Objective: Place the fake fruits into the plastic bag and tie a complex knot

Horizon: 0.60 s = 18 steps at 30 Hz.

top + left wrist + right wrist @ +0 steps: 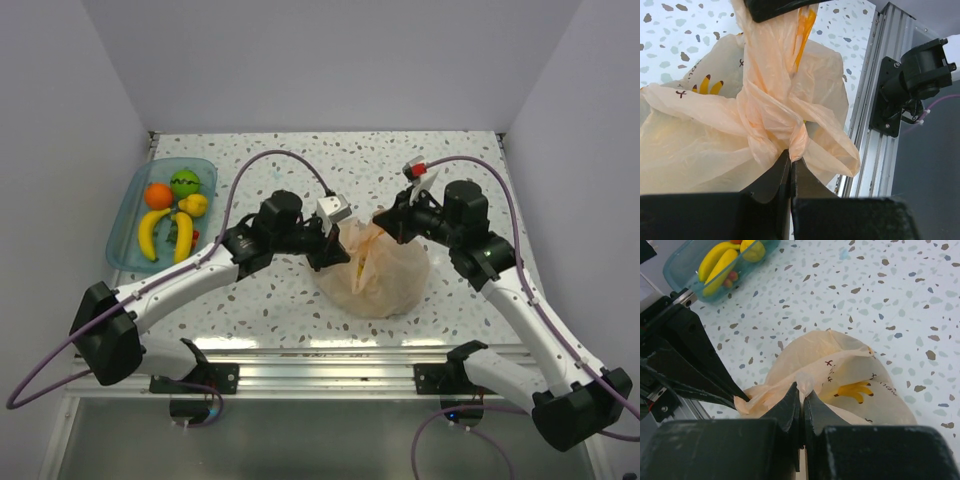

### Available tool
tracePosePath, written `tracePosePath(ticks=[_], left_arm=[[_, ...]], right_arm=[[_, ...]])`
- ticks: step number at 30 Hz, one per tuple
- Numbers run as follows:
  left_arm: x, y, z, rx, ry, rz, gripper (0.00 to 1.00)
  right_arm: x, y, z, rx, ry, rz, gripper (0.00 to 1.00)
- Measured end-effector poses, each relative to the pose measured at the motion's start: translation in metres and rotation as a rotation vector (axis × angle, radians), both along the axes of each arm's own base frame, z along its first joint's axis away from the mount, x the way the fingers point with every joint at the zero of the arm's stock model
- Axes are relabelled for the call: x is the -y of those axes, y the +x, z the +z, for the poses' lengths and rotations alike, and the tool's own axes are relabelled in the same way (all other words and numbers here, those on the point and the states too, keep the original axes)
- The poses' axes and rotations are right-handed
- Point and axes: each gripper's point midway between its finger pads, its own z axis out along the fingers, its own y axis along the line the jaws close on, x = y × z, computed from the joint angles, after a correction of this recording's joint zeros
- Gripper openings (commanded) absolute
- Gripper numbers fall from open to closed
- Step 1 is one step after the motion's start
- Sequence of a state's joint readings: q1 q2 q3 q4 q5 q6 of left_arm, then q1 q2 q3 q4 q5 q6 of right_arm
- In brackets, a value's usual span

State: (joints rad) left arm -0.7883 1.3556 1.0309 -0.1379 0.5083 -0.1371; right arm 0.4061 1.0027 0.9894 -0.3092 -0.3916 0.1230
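The plastic bag (385, 272) sits on the counter (300, 165) near its front edge, left pincer (790, 156) and right pincer (801, 390) each clamped on a handle tail, apparently to cinch the knot (774, 125).

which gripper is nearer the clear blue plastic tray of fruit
Left. The left gripper pinches the thin peach-orange plastic bag nearer the tray; the right gripper pinches it farther right.

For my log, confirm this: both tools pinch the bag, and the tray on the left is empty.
Not empty. The tray holds bananas, an orange and a green fruit, as the top view shows. The left tool and right tool do pinch the bag.
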Motion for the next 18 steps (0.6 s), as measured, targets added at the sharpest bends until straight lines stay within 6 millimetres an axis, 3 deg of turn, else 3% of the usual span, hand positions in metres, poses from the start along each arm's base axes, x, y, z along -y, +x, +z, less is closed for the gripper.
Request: tracePosePath(ticks=[8,18], left_arm=[[0.019,-0.010,0.000,-0.052,-0.011,-0.050,0.00],[0.035,-0.031,0.016,-0.195,-0.125,-0.115,0.00]], right_arm=[[-0.003,-0.002,0.001,-0.024,0.030,0.004,0.00],[-0.003,-0.003,-0.014,-0.050,0.037,-0.001,0.00]])
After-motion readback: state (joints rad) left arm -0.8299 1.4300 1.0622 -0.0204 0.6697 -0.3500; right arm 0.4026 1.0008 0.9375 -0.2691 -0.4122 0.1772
